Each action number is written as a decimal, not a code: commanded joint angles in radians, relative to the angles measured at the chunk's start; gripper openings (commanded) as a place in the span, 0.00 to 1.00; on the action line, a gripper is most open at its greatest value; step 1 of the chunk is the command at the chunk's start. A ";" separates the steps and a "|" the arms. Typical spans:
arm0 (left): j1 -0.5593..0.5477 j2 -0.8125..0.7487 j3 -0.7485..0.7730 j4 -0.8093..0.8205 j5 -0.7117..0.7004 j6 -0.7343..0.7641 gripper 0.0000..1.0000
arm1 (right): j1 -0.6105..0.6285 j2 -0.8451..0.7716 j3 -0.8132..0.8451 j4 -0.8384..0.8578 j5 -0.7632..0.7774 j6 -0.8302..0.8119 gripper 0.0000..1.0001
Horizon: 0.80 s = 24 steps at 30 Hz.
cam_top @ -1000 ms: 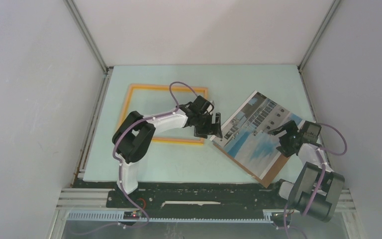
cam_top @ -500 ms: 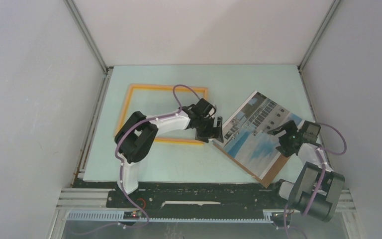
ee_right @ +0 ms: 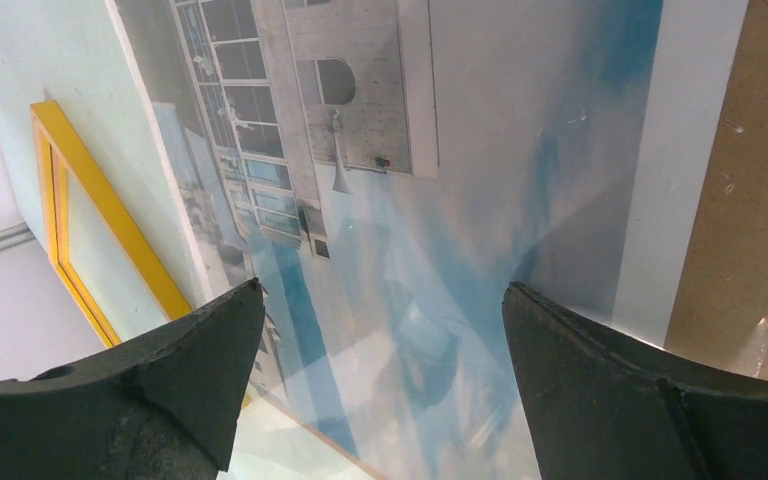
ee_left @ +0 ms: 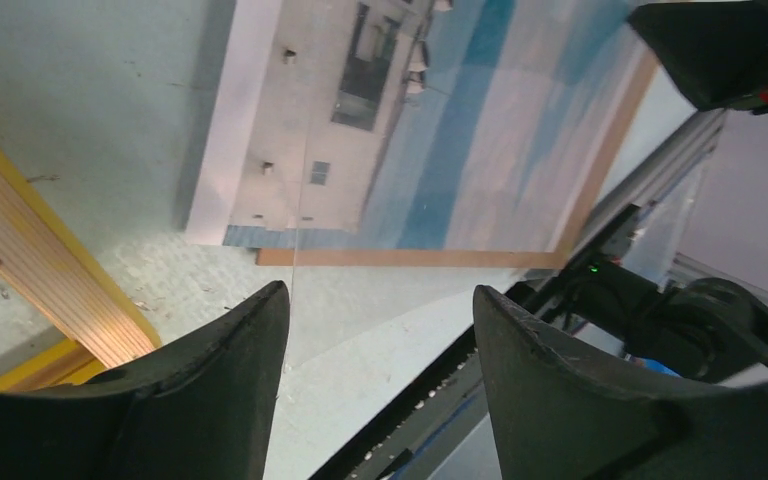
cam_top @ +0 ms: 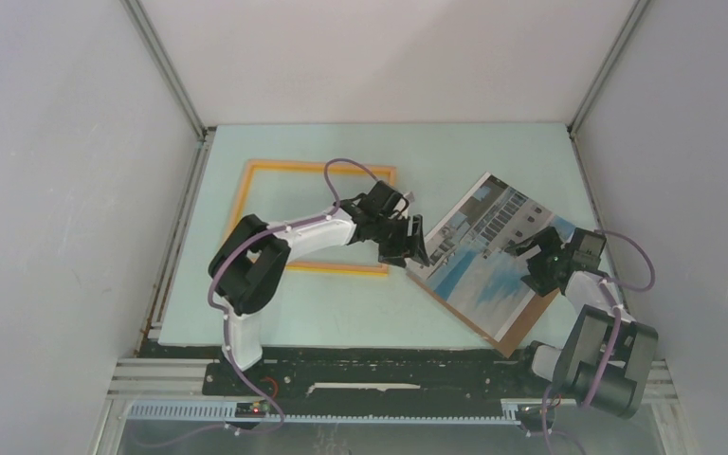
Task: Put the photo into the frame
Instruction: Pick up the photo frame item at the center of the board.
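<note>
The photo (cam_top: 483,251), a print of blue sky and pale buildings with a white border, lies picture side up on a brown backing board (cam_top: 517,327) at the right of the table. It also shows in the left wrist view (ee_left: 430,130) and the right wrist view (ee_right: 440,200). The frame (cam_top: 246,194) with a yellow-orange rim lies flat at the left; its rim shows in the wrist views (ee_left: 30,250) (ee_right: 110,210). My left gripper (cam_top: 408,248) is open and empty, between the frame and the photo's left corner. My right gripper (cam_top: 537,268) is open and empty over the photo's right part.
The pale green table (cam_top: 341,303) is walled by white panels at the back and sides. A black rail (cam_top: 389,365) with the arm bases runs along the near edge. The backing board's near corner reaches almost to that rail.
The left gripper has shifted slightly near the photo's left corner. The right gripper has barely moved over the photo. Photo, board and frame have not moved.
</note>
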<state>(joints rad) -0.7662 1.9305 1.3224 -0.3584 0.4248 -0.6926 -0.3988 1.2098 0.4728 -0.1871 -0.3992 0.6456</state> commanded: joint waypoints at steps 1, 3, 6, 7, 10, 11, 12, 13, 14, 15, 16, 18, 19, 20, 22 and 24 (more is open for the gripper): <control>0.015 -0.088 -0.055 0.112 0.103 -0.060 0.69 | 0.014 0.005 -0.028 -0.033 0.012 -0.005 0.97; 0.029 -0.102 -0.094 0.169 0.143 -0.096 0.66 | 0.018 0.002 -0.027 -0.035 0.010 -0.007 0.97; 0.049 -0.108 -0.146 0.273 0.204 -0.153 0.63 | 0.020 0.001 -0.026 -0.031 0.010 -0.005 0.97; 0.052 -0.103 -0.152 0.283 0.214 -0.163 0.63 | 0.020 0.002 -0.027 -0.030 0.007 -0.005 0.97; 0.049 -0.074 -0.155 0.307 0.246 -0.185 0.59 | 0.020 0.000 -0.026 -0.029 0.007 -0.004 0.97; 0.049 -0.063 -0.162 0.328 0.257 -0.200 0.58 | 0.020 -0.001 -0.026 -0.029 0.007 -0.004 0.97; 0.049 -0.056 -0.174 0.349 0.266 -0.219 0.57 | 0.020 -0.003 -0.026 -0.029 0.007 -0.004 0.97; 0.049 -0.051 -0.187 0.389 0.273 -0.239 0.56 | 0.020 -0.004 -0.026 -0.029 0.008 -0.003 0.97; 0.050 -0.048 -0.199 0.418 0.279 -0.259 0.54 | 0.020 -0.004 -0.026 -0.029 0.008 -0.003 0.97; 0.049 -0.048 -0.213 0.447 0.281 -0.282 0.53 | 0.020 -0.004 -0.026 -0.029 0.008 -0.003 0.97; 0.050 -0.047 -0.224 0.474 0.280 -0.310 0.52 | 0.020 -0.005 -0.026 -0.028 0.008 -0.003 0.97; 0.051 -0.041 -0.245 0.530 0.284 -0.359 0.47 | 0.020 -0.005 -0.026 -0.026 0.005 -0.001 0.97; 0.051 -0.037 -0.257 0.563 0.288 -0.384 0.46 | 0.020 -0.005 -0.026 -0.025 0.004 -0.001 0.97; 0.050 -0.034 -0.266 0.591 0.288 -0.404 0.44 | 0.020 -0.006 -0.026 -0.025 0.004 -0.001 0.97; 0.050 -0.029 -0.266 0.600 0.270 -0.404 0.40 | 0.020 -0.006 -0.026 -0.026 0.002 -0.002 0.97; 0.051 -0.018 -0.243 0.542 0.251 -0.365 0.39 | 0.020 -0.009 -0.026 -0.028 0.003 -0.003 0.97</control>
<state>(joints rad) -0.7109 1.8992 1.0740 0.1265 0.6659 -1.0363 -0.3855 1.2064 0.4694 -0.1814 -0.4103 0.6460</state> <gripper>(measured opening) 0.405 0.968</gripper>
